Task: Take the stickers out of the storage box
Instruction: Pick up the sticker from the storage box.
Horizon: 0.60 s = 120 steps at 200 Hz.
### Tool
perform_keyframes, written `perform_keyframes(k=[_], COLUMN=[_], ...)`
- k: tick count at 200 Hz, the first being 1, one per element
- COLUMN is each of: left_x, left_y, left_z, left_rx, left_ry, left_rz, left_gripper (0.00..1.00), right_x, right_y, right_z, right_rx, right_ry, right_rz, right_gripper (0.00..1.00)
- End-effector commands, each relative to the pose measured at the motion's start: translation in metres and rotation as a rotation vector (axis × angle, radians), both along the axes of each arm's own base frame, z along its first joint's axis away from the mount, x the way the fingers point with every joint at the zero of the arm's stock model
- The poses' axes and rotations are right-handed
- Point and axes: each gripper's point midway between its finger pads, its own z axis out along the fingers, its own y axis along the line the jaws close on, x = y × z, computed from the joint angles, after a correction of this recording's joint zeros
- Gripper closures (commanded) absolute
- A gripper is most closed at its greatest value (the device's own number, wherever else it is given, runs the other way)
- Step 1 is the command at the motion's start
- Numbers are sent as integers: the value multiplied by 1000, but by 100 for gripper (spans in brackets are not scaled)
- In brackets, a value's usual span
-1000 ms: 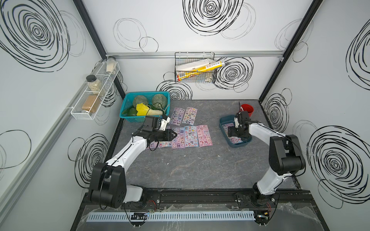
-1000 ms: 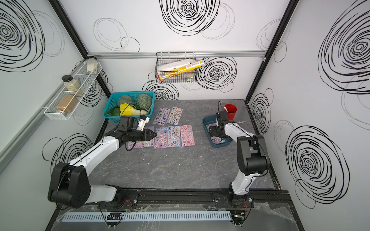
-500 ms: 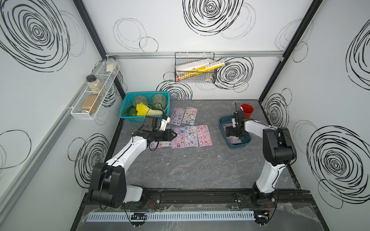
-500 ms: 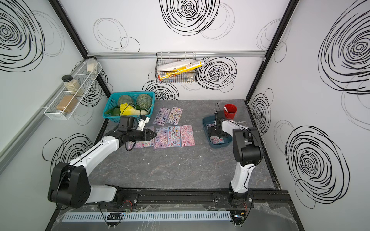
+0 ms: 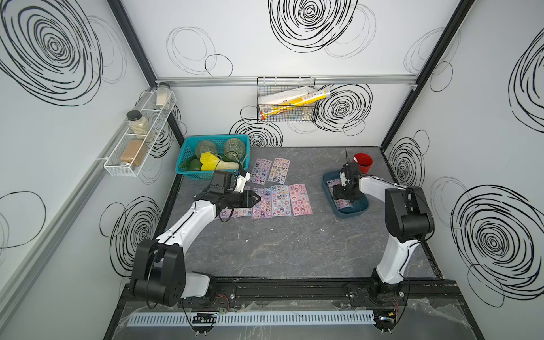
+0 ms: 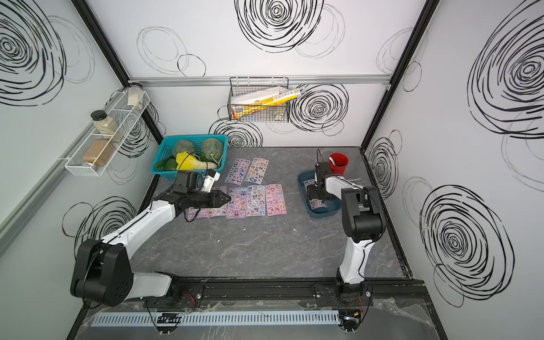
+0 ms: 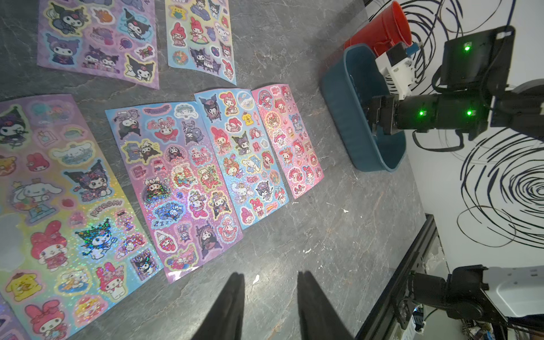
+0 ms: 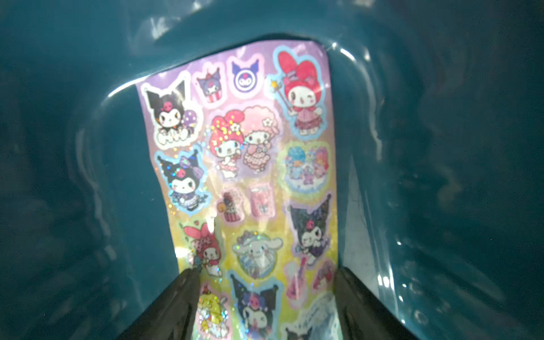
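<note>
My right end effector (image 8: 266,272) is down inside the storage box (image 8: 73,176). Its jaws are spread, one beside each long edge of the sticker sheet (image 8: 250,164) lying on the box floor, and they pinch nothing yet. The sheet's far end curls up against the wall. The other stickers (image 5: 273,197) lie in rows on the surface (image 5: 294,244), well apart from the box.

I judge this sheet too thin and flat to grab from above. I want my tips kept low on the floor and closed slowly, so the sheet bows up between them and I can catch the fold. If it slides instead, the wall ahead can stop it. Then I lift straight up to clear the rim.

My left end effector (image 7: 270,276) hovers by the laid-out sheets, jaws slightly apart and empty. It is best left where it is.
</note>
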Motion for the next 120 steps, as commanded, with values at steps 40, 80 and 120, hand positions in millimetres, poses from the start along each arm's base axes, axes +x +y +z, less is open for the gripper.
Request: perform_keyframes(k=[40, 80, 120], left_x=[3, 2, 2], left_y=[-6, -7, -8], left_z=[5, 4, 2], left_rx=[-16, -14, -9], left_ry=[-33, -31, -27], left_rz=[-18, -22, -24], left_gripper=[64, 64, 64], right_x=[-22, -19, -15], right_y=[-1, -2, -2], right_z=[-11, -1, 15], right_rx=[10, 24, 42], right_ry=[66, 42, 14], right_rz=[-7, -18, -26], right_gripper=[38, 41, 53])
